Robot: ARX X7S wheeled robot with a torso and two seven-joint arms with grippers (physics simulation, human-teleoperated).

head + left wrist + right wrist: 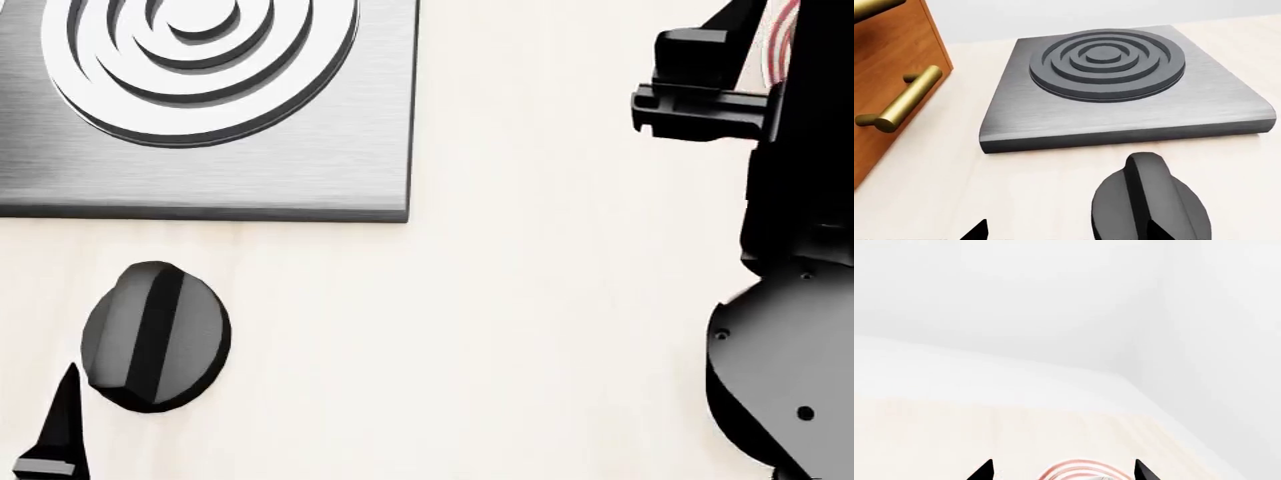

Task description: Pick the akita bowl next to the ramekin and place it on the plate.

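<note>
The plate [1077, 467] shows only as thin red rings at the edge of the right wrist view, directly between the spread tips of my right gripper [1064, 472], which is open and holds nothing. In the head view a strip of the plate [778, 30] peeks out behind my right arm [787, 300] at the far right. A pale grey sliver lies inside the rings; I cannot tell what it is. I cannot make out the akita bowl, and the ramekin is out of view. My left gripper [1067, 235] is open over the counter beside the stove knob [1151, 200].
A grey burner plate [1121, 90] with raised rings lies on the pale counter, its black knob [154, 335] in front. A wooden cabinet [887, 75] with a brass handle stands beside it. One left fingertip [60, 430] shows low left. A white wall [1054, 300] rises behind the counter.
</note>
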